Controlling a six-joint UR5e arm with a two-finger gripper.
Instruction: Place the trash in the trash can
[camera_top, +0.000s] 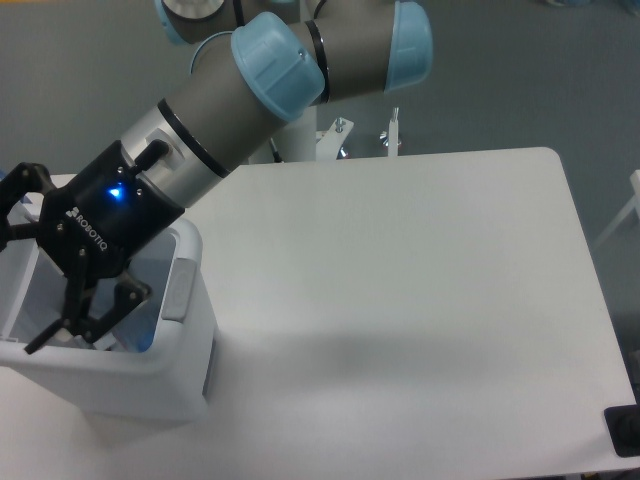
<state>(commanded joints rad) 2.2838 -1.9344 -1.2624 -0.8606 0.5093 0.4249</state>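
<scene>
The trash can (110, 380) is a white boxy bin with a grey latch tab (178, 290), standing at the table's front left corner with its top open. My gripper (15, 292) hangs tilted over the bin's opening, reaching in from the right. It is open, and I see only the bin's white inner wall between the fingers. One black finger (85, 322) slants down into the bin. The other runs off the left edge of the picture. Only a little trash shows: the gripper covers much of the bin's inside, and a blue glow lies on the inner wall.
The white table (400, 270) stretches to the right of the bin, its edges at the right and front. A black object (625, 430) sits off the front right corner. Metal stand parts (390, 130) rise behind the table's far edge.
</scene>
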